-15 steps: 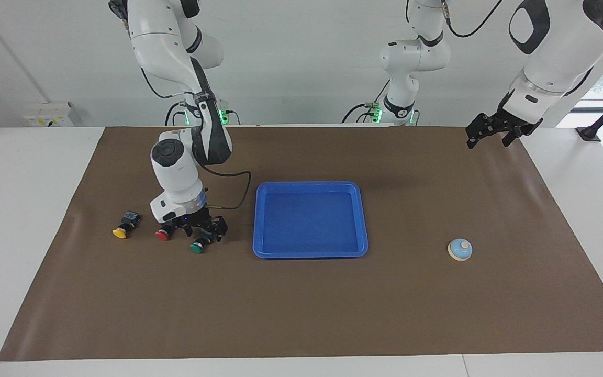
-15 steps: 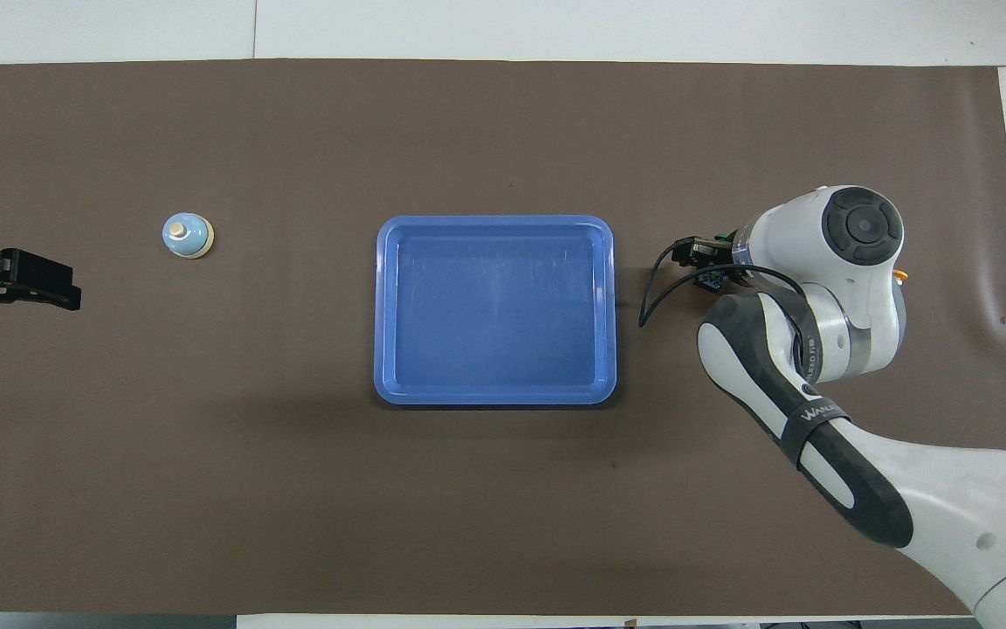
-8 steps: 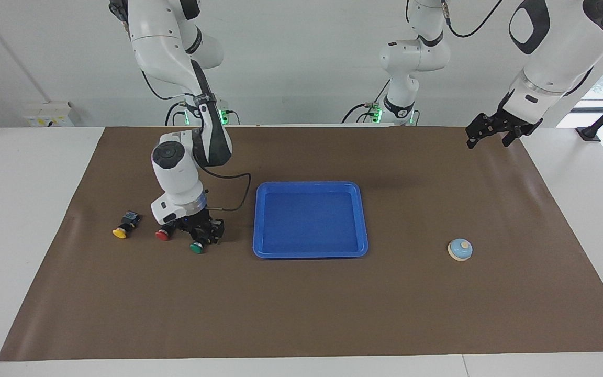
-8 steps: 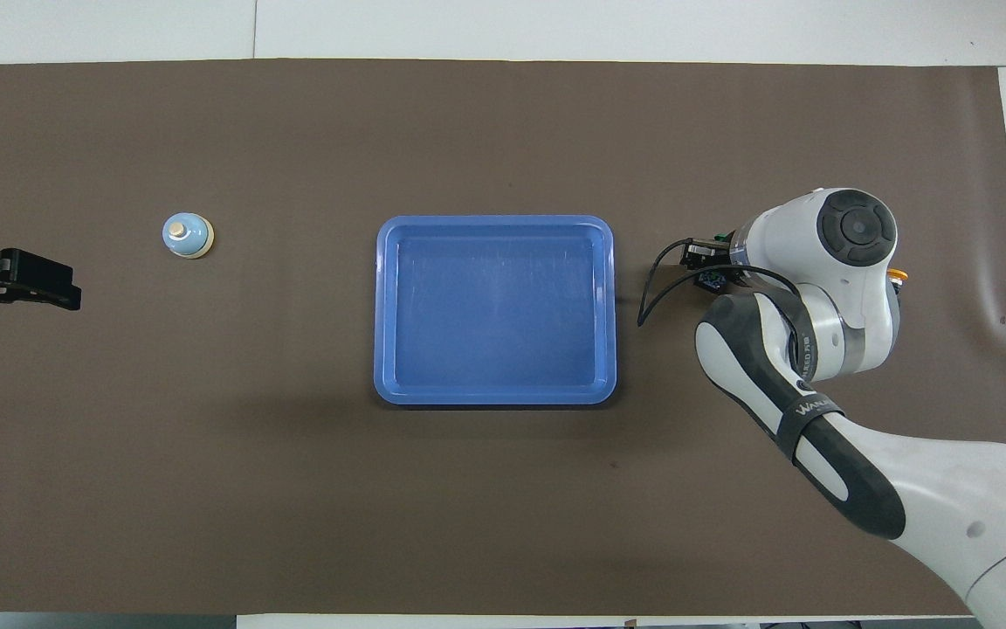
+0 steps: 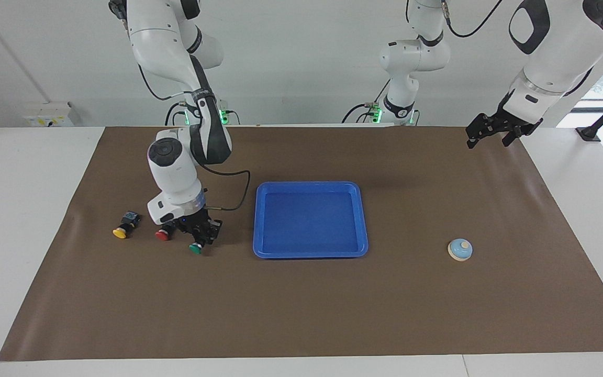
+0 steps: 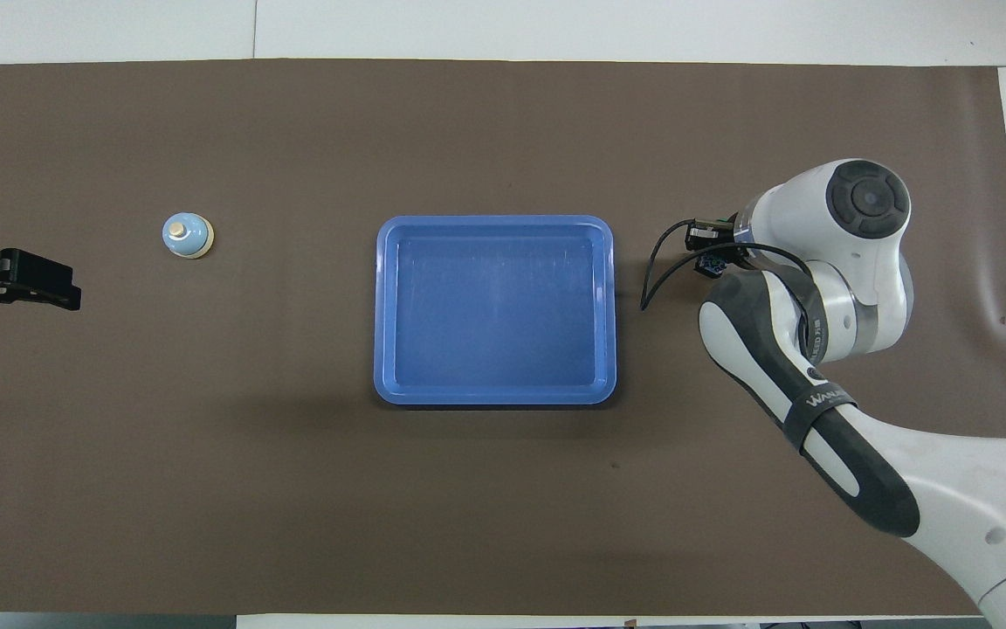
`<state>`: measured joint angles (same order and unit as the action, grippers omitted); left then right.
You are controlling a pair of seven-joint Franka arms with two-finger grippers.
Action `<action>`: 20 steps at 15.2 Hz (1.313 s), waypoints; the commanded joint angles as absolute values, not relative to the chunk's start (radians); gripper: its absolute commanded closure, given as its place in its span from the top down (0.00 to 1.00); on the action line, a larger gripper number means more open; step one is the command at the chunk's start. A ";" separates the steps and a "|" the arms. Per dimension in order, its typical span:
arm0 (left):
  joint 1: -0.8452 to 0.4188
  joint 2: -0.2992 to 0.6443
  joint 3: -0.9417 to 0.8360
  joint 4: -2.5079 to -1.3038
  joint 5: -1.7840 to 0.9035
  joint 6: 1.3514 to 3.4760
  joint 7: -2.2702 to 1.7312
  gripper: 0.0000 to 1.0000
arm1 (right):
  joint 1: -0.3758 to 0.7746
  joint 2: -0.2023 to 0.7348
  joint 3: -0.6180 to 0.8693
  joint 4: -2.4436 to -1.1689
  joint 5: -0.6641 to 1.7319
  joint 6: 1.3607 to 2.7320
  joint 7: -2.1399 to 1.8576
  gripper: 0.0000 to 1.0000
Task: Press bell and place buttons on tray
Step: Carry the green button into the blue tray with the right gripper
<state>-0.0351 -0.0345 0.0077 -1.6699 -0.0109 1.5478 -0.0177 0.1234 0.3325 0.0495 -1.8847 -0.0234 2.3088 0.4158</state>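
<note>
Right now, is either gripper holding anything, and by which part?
The right gripper is shut on the green button, gripping its black body, with the cap pointing outward. The left gripper is open and holds nothing.

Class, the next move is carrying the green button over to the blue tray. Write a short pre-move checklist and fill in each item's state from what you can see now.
1. Right end effector shut on the green button: ok.
2. Green button lifted off the brown mat: cannot tell.
3. Blue tray has nothing in it, so there is room to set the button down: ok.
4. Red button and yellow button lie apart from the grip, toward the right arm's end: ok.
5. Left end effector open and waiting over the mat's edge, away from the tray: ok.
6. Bell already pressed: cannot tell.
</note>
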 commanded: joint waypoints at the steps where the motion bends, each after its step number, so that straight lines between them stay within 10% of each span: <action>1: -0.037 -0.057 0.011 -1.690 0.000 1.546 -0.025 1.00 | 0.182 0.330 0.064 -1.738 -0.025 2.148 0.445 0.00; 9: -0.037 -0.057 0.011 -1.690 0.000 1.546 -0.025 1.00 | 0.396 0.341 0.064 -1.681 -0.017 2.069 0.483 0.00; 20: -0.037 -0.057 0.011 -1.690 0.000 1.546 -0.025 1.00 | 0.443 0.405 0.064 -1.879 -0.018 2.348 0.485 0.00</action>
<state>-0.0351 -0.0345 0.0077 -1.6699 -0.0109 1.5478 -0.0177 0.4382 0.4111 0.0650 -1.8562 -0.0212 2.3204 0.4818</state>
